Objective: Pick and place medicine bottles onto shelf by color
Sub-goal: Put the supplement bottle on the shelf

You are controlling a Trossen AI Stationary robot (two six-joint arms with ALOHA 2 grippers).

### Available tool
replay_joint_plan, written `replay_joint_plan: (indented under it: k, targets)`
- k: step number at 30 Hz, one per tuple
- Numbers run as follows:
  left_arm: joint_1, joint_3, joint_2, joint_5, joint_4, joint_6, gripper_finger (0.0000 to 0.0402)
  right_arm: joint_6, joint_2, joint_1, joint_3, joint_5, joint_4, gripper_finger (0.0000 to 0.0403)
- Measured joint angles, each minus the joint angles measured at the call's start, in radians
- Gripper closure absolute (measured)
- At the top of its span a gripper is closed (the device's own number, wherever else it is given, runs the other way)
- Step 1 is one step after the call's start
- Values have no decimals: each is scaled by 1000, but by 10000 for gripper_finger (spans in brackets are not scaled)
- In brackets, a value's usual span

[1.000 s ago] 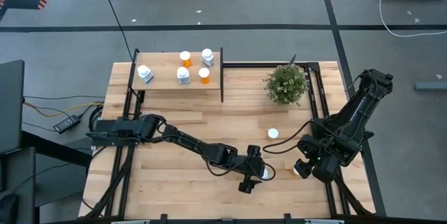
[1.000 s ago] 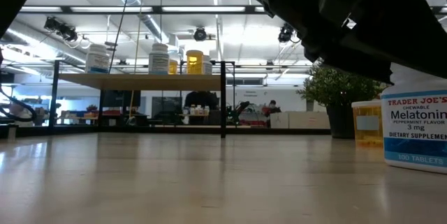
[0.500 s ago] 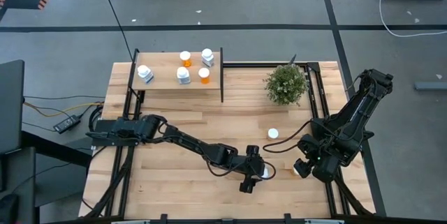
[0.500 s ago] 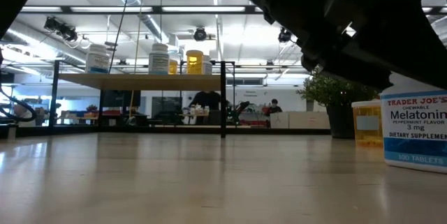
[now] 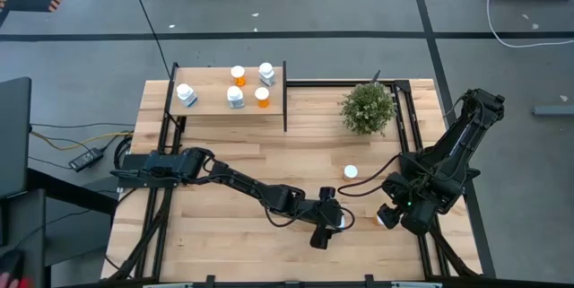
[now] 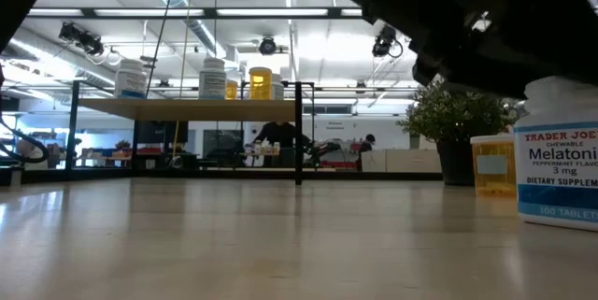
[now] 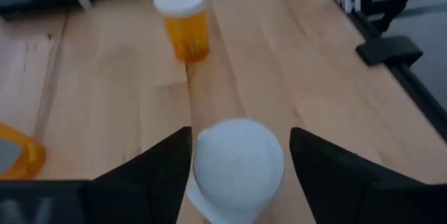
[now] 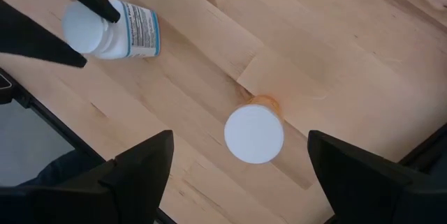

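A white Melatonin bottle (image 5: 341,220) stands upright on the tabletop; it also shows in the low view (image 6: 561,155). My left gripper (image 5: 334,224) is open, with a finger on each side of its white cap (image 7: 239,165). One orange bottle (image 5: 350,172) stands farther back. Another orange bottle (image 8: 254,133) stands under my open right gripper (image 5: 389,215), which hovers above it without touching. The shelf (image 5: 208,101) at the far left carries several white and orange bottles. My left gripper comes at the white bottle at a slant, from the table's left and near side. One finger (image 7: 164,168) lies against the side of the cap (image 7: 199,161); a gap shows between the cap and the other finger (image 7: 321,175). The bottle stands upright on the table.
A potted plant (image 5: 367,107) stands at the far right. A black upright divider (image 5: 285,96) closes the shelf's right end. Black frame rails (image 5: 414,144) run along the table's right side. Bare planks lie in the table's middle and near left.
My left gripper has edged a little toward the table's right edge. The white bottle has slid slightly to the right along the table, still upright, and its cap now shows below the arm in the low view.
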Motion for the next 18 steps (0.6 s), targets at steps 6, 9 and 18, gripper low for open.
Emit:
replay_joint_plan:
  k: [6,9,18]
  targets:
    - [0,0,-1,0,-3,1,161,0,0,0,0,0,0,65]
    - [0,0,-1,0,-14,1,174,0,0,0,0,9,-1,65]
    - [0,0,-1,0,-23,1,194,0,0,0,0,23,-2,65]
